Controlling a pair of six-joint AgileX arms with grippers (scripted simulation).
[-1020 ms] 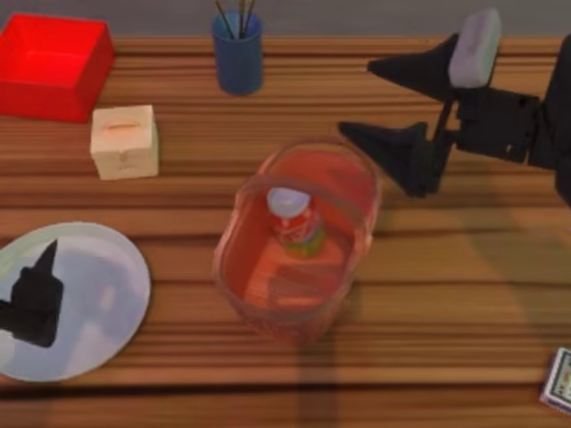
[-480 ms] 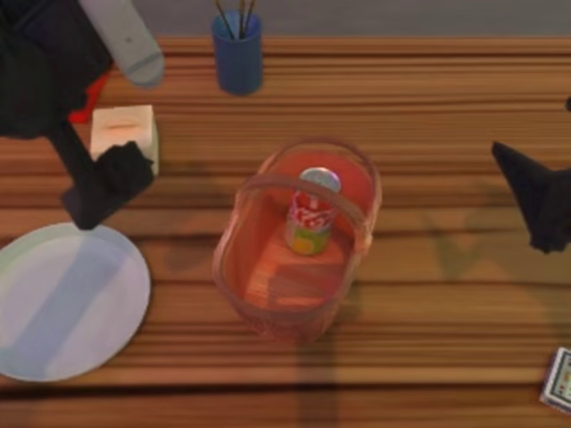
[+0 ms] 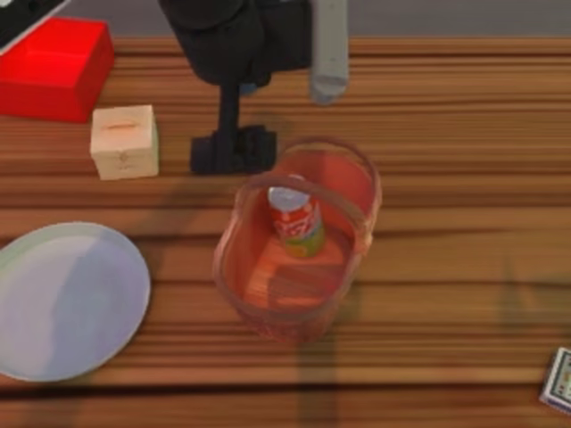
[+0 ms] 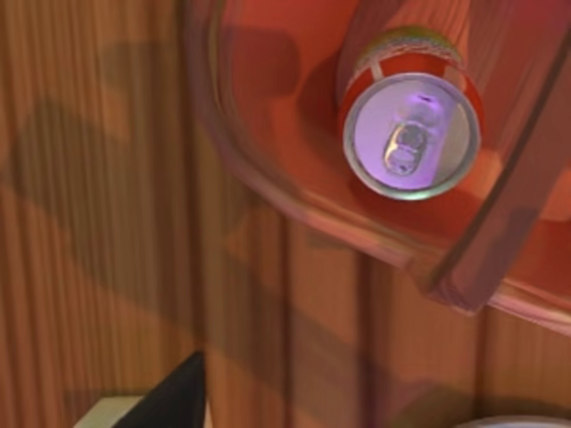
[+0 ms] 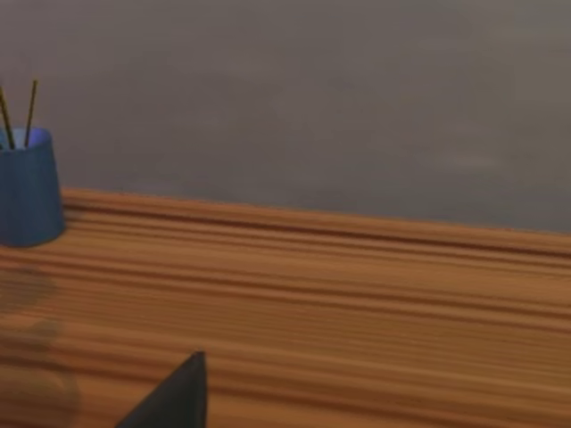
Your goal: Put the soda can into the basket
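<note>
The soda can point(image 3: 297, 220) stands inside the salmon-pink basket point(image 3: 234, 267), under its arched handle point(image 3: 303, 185). From the left wrist view I look straight down on the can's silver top point(image 4: 410, 134), with the basket rim point(image 4: 268, 192) curving round it. My left gripper point(image 3: 232, 152) hangs over the table just beyond the basket's back left side, apart from it and holding nothing. Only one dark finger point(image 4: 178, 401) of it shows, set far to one side. My right gripper is out of the top view. One of its fingers point(image 5: 178, 397) shows above bare wood.
A red square box point(image 3: 53, 67) sits at the back left, with a small wooden box point(image 3: 125, 141) beside it. A white plate point(image 3: 67, 299) lies at the front left and a small card box point(image 3: 560, 379) at the front right. The blue pencil cup point(image 5: 27, 192) is near the back edge, behind my left arm.
My left arm has swung from over the plate up and across to the back centre beside the basket. My right arm has drawn off to the right, out of the top view. The can stays in the basket.
</note>
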